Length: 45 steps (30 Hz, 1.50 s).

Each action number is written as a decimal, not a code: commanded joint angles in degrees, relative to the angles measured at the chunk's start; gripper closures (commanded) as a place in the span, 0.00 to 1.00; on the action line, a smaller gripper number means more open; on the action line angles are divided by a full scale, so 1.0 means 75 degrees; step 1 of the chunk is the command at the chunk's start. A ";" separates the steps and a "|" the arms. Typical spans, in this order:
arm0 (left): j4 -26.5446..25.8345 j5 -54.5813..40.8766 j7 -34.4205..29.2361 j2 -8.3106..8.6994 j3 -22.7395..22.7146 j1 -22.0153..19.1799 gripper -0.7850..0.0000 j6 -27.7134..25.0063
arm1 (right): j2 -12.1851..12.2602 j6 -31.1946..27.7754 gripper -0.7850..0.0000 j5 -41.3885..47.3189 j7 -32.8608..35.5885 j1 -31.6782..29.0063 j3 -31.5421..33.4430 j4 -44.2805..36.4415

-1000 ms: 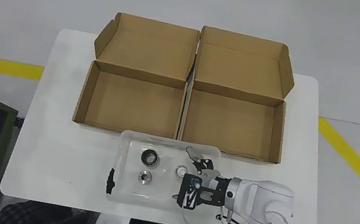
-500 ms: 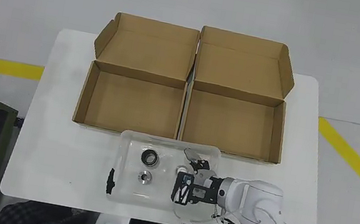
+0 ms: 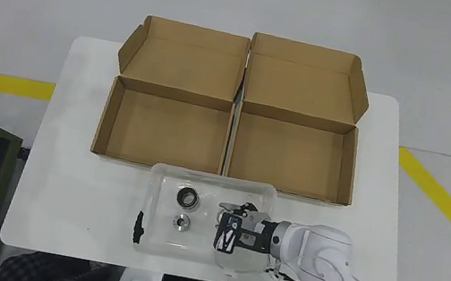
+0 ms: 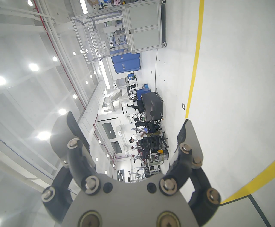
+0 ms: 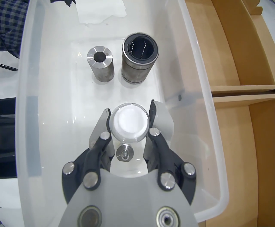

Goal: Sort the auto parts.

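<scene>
One white round part noted mid clear bin, clamped in right gripper; shifted further into bin and closed since earlier. Left gripper spread wide.

The right arm wears smooth white shells, rounded at each joint, and a thin dark wire curls beside its wrist. The right gripper grows from a curved grey metal plate set with two ringed sockets. Black links pinned by round silver screws carry flat silvery fingers, which have dark ribbed inner faces. The left gripper is the same make (grey plate, black links, bright screw heads), though one of its fingers looks darker than the other.
</scene>
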 commanded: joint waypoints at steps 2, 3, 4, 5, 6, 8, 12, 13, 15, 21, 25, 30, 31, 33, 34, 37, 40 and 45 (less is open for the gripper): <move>0.0000 0.0000 0.0000 0.0000 0.0000 0.0000 0.00 0.0000 | 0.0009 0.0004 1.00 0.0113 -0.0076 0.0025 0.0006 -0.0003; 0.0000 0.0000 0.0000 0.0000 0.0000 0.0000 0.00 0.0000 | 0.0015 -0.0033 1.00 0.0179 -0.0118 0.0033 0.0018 -0.0019; 0.0000 0.0000 0.0000 0.0000 0.0000 0.0000 0.00 0.0000 | 0.0021 -0.0065 1.00 0.0237 -0.0144 0.0040 0.0037 -0.0040; 0.0000 0.0000 0.0000 0.0000 0.0000 0.0000 0.00 0.0000 | 0.0028 -0.0089 1.00 0.0311 -0.0193 0.0043 0.0061 -0.0073; 0.0000 0.0000 0.0000 0.0000 0.0000 0.0000 0.00 0.0000 | 0.0034 -0.0121 1.00 0.0405 -0.0246 0.0038 0.0083 -0.0090; 0.0000 0.0000 0.0000 0.0000 0.0000 0.0000 0.00 0.0000 | 0.0049 -0.0198 1.00 0.0646 -0.0372 0.0032 0.0152 -0.0138; 0.0000 0.0000 0.0000 0.0000 0.0000 0.0000 0.00 0.0000 | 0.0084 -0.0353 1.00 0.1118 -0.0596 0.0023 0.0314 -0.0221; 0.0000 0.0000 0.0000 0.0000 0.0000 0.0000 0.00 0.0000 | 0.0095 -0.0393 1.00 0.1187 -0.0603 0.0028 0.0360 -0.0229; 0.0000 0.0000 0.0000 0.0000 0.0000 0.0000 0.00 0.0000 | 0.0109 -0.0489 1.00 0.1498 -0.0790 0.0024 0.0426 -0.0261; 0.0000 0.0000 0.0000 0.0000 0.0000 0.0000 0.00 0.0000 | 0.0156 -0.0691 1.00 0.2159 -0.1120 0.0143 0.0663 -0.0370; 0.0000 0.0000 0.0000 0.0000 0.0000 0.0000 0.00 0.0000 | 0.0169 -0.0700 1.00 0.2636 -0.1365 0.0274 0.0775 -0.0326; 0.0000 0.0000 0.0000 0.0000 0.0000 0.0000 0.00 0.0000 | 0.0162 -0.0608 1.00 0.3207 -0.1711 0.0498 0.0831 -0.0093; 0.0000 0.0000 0.0000 0.0000 0.0000 0.0000 0.00 0.0000 | 0.0161 -0.0572 1.00 0.3325 -0.1785 0.0547 0.0860 -0.0035; 0.0000 0.0000 0.0000 0.0000 0.0000 0.0000 0.00 0.0000 | 0.0164 -0.0550 1.00 0.3523 -0.1920 0.0637 0.0937 0.0065; 0.0000 0.0000 0.0000 0.0000 0.0000 0.0000 0.00 0.0000 | 0.0167 -0.0545 1.00 0.3603 -0.1969 0.0667 0.0966 0.0099; 0.0000 0.0000 0.0000 0.0000 0.0000 0.0000 0.00 0.0000 | 0.0178 -0.0508 1.00 0.3809 -0.2103 0.0753 0.1093 0.0172; 0.0000 0.0000 0.0000 0.0000 0.0000 0.0000 0.00 0.0000 | 0.0195 -0.0485 1.00 0.3958 -0.2190 0.0818 0.1227 0.0187; 0.0000 0.0000 0.0000 0.0000 0.0000 0.0000 0.00 0.0000 | 0.0212 -0.0479 1.00 0.4176 -0.2319 0.0895 0.1340 0.0181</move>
